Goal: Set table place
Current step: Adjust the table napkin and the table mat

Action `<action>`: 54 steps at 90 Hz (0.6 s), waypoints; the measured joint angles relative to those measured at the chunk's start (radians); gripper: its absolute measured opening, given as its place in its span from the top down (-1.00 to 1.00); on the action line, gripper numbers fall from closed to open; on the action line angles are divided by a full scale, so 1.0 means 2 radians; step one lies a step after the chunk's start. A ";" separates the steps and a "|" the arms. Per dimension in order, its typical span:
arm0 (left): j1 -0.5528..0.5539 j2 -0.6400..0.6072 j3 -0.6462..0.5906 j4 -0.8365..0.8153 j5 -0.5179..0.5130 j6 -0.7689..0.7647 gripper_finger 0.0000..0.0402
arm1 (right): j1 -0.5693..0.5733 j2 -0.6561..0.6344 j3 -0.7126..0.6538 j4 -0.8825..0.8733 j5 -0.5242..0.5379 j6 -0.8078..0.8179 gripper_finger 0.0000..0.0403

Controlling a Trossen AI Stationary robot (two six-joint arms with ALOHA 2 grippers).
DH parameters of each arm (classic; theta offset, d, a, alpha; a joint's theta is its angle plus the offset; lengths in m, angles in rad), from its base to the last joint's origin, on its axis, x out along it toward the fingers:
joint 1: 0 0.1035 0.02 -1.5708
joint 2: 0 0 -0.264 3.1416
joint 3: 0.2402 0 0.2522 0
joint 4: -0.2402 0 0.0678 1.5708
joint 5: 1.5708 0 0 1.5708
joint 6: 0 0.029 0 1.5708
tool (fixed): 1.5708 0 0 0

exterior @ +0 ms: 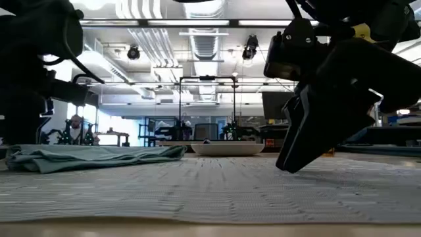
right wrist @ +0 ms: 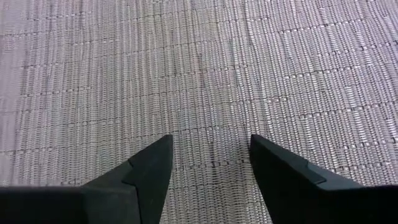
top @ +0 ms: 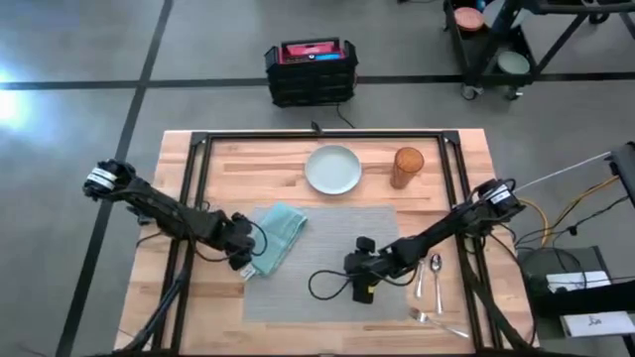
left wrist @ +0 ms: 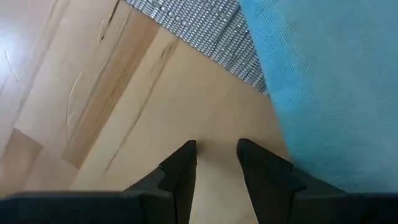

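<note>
The grey woven placemat [top: 332,253] lies flat on the wooden table [top: 189,164], also filling the low view as placemat [exterior: 210,191]. A teal napkin [top: 280,236] lies folded over the mat's left edge, partly on the wood. The pale round plate [top: 333,169] sits on the wood beyond the mat's far edge. My left gripper [left wrist: 216,149] is open, low over bare wood beside the napkin's [left wrist: 323,93] edge. My right gripper [right wrist: 211,146] is open, pointing down close above the mat [right wrist: 199,74] near its front middle, with nothing between its fingers.
An amber cup [top: 407,167] stands right of the plate. Spoons [top: 429,278] and more cutlery [top: 442,322] lie on the wood right of the mat. A black crate [top: 311,71] sits on the floor beyond the table. A black frame rail [top: 317,139] runs around the work area.
</note>
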 joint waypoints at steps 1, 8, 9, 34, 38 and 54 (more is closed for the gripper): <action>-0.001 0.000 0.000 0.000 0.002 0.000 0.43 | 0.000 0.000 0.000 0.000 0.000 0.000 0.01; -0.012 0.000 0.005 0.007 0.019 -0.003 0.43 | 0.000 0.000 0.000 0.000 0.000 0.000 0.01; -0.014 0.000 0.006 0.008 0.022 -0.005 0.43 | 0.000 0.000 0.000 0.000 0.000 0.000 0.01; -0.063 0.001 0.038 0.059 0.028 -0.057 0.43 | 0.000 0.000 0.000 0.000 0.000 -0.001 0.01; -0.069 0.001 0.039 0.075 0.028 -0.066 0.43 | 0.000 0.000 0.000 0.000 0.001 -0.001 0.01; -0.086 0.015 0.037 0.095 0.037 -0.091 0.43 | 0.000 0.000 0.000 0.000 0.001 -0.001 0.01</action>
